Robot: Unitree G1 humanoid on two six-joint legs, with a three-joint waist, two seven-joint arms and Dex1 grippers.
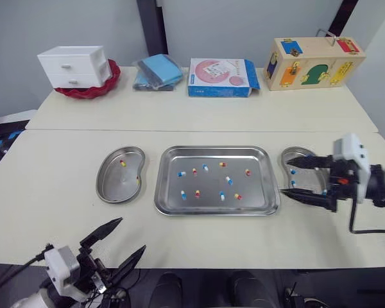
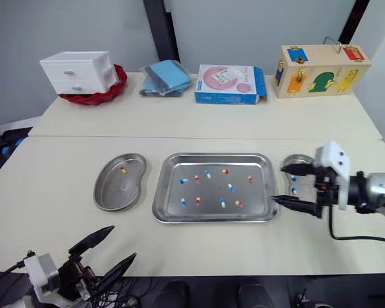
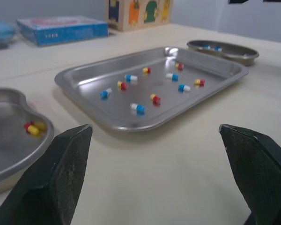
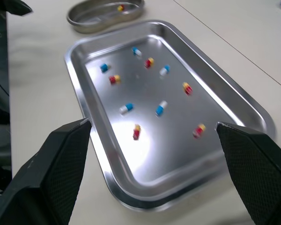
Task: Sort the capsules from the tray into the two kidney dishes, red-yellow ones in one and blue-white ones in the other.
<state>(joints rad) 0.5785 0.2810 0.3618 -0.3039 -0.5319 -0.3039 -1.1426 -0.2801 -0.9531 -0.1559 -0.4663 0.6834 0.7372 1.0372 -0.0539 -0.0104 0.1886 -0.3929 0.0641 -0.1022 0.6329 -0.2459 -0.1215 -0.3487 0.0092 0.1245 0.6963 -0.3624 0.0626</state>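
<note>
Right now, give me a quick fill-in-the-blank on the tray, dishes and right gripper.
1. The capsules in the left kidney dish are coloured ___.
2. The tray holds ___ capsules in all.
3. The right gripper, by the right kidney dish, has its fingers ___.
Missing words: red-yellow; ten; open.
</note>
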